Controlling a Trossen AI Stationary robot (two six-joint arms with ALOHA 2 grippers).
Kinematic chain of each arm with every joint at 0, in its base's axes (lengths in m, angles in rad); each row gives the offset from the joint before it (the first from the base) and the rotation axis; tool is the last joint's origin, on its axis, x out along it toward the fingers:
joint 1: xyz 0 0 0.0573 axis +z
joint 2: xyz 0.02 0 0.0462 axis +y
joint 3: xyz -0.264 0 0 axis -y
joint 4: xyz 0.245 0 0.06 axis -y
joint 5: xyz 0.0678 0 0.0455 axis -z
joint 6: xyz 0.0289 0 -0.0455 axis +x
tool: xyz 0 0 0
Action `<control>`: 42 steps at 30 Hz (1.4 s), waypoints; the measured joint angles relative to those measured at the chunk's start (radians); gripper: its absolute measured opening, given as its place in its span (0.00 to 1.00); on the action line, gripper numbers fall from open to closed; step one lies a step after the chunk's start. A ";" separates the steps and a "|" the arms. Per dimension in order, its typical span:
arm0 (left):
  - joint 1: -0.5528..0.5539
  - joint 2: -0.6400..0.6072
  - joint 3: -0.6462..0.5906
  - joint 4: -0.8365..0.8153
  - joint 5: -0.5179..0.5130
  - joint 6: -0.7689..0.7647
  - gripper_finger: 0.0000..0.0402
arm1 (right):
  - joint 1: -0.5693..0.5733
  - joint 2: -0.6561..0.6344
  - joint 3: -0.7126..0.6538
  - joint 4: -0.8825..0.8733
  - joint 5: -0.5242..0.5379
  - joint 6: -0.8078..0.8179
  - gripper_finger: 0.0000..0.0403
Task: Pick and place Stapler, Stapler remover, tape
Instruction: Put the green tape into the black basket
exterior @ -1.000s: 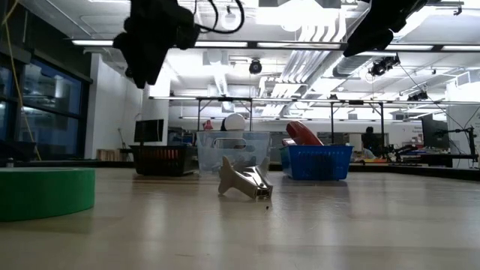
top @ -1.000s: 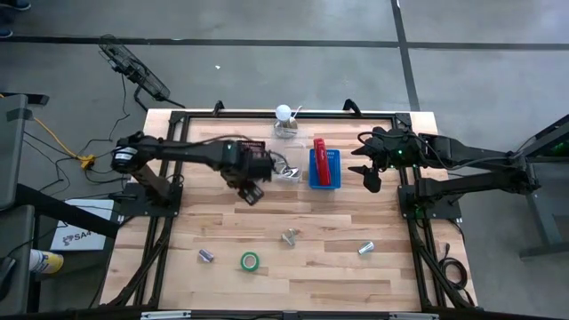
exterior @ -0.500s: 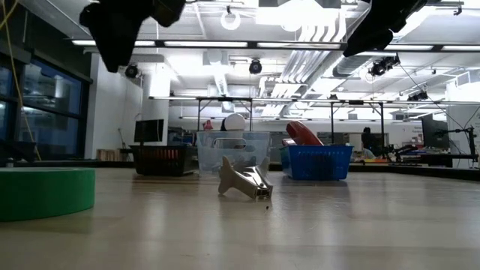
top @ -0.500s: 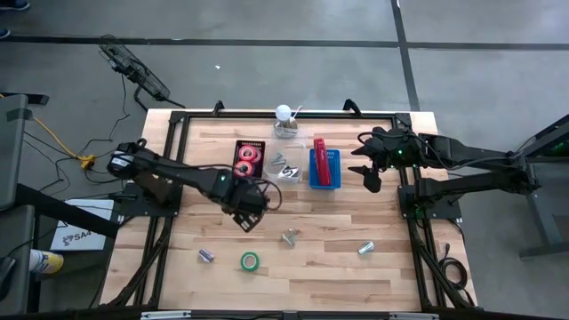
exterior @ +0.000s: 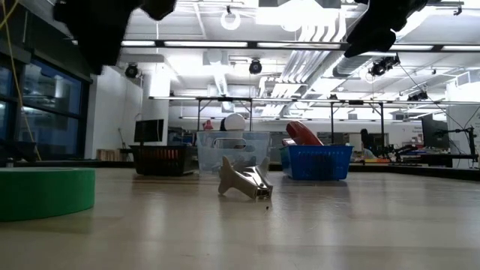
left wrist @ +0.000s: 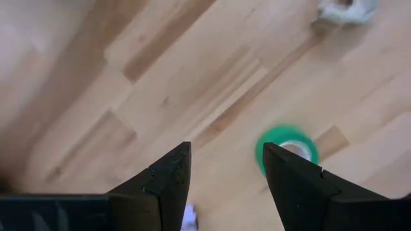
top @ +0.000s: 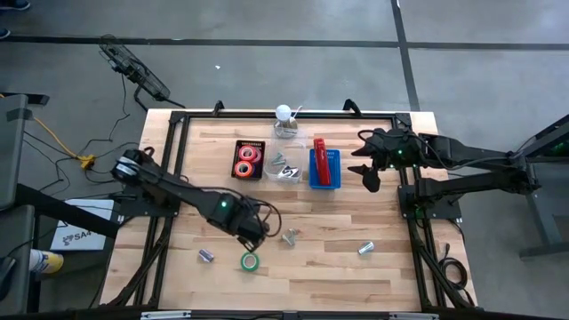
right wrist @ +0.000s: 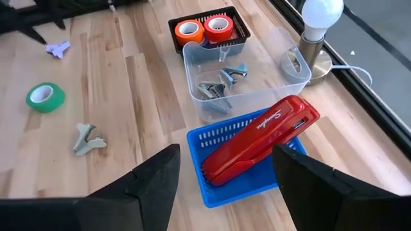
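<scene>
I had the left gripper well above the near middle of the table, its fingers parted with only bare wood between them, holding nothing. The green tape roll lay flat just on the near side of it, closer to the table's front edge; through the left wrist camera the roll sat just past one fingertip, not between the two. That offset was what I judged the coming grasp to turn on: the gripper had to go a little further toward the front edge before it could straddle the ring.

The right gripper waited well apart at the far right, beside the blue basket, fingers spread and empty. So the left arm was plainly the nearer one for the roll.

The red stapler already lay in that basket, its long axis running away from the front edge. Two red-orange tape rolls sat in the black basket. A loose staple remover lay just right of the left gripper.
</scene>
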 joint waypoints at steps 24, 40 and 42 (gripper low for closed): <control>-0.106 0.280 0.001 0.234 0.213 -0.247 0.47 | 0.001 0.015 0.000 -0.070 -0.080 0.086 0.59; -0.097 0.355 0.000 0.204 0.230 -0.279 0.38 | 0.020 0.025 0.000 -0.092 -0.106 0.021 0.59; -0.097 0.355 0.001 0.197 0.229 -0.292 0.32 | 0.020 0.026 0.000 -0.092 -0.106 0.018 0.59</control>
